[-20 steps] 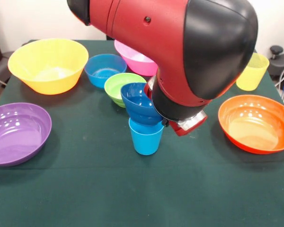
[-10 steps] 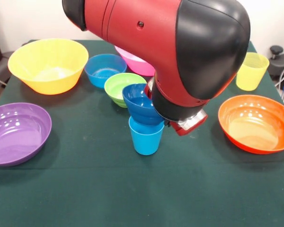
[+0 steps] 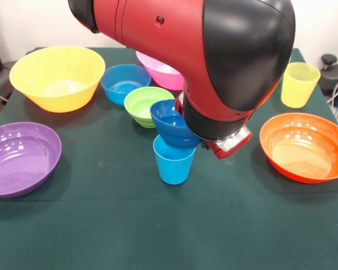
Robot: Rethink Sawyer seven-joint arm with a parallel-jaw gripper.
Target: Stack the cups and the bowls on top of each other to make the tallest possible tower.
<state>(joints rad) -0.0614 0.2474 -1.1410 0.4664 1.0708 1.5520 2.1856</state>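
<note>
Dark green cloth covers the surface, which fills the front view from edge to edge, with a pale wall behind it at the top.

Largest of all is the red and black arm, coming down from twelve o'clock and blocking much of the middle. Its tool shows only as a red and silver block under the black wrist, just right of centre; its fingers, mostly out of sight, are closed on the dark blue bowl.

At ten o'clock sits the yellow-orange bowl, upright. The purple bowl lies at nine o'clock, cut by the left edge. The orange bowl sits at three o'clock. The pink bowl shows near twelve o'clock, partly behind the arm.

Between the yellow-orange and pink bowls stands the light blue bowl. Just beside it, toward the centre, is the lime green bowl.

At the centre, the dark blue bowl is held tilted by the arm just above the light blue cup, its right side hidden by the wrist. The cup stands upright on the cloth.

The yellow cup stands upright at two o'clock, well apart from the light blue cup.
</note>
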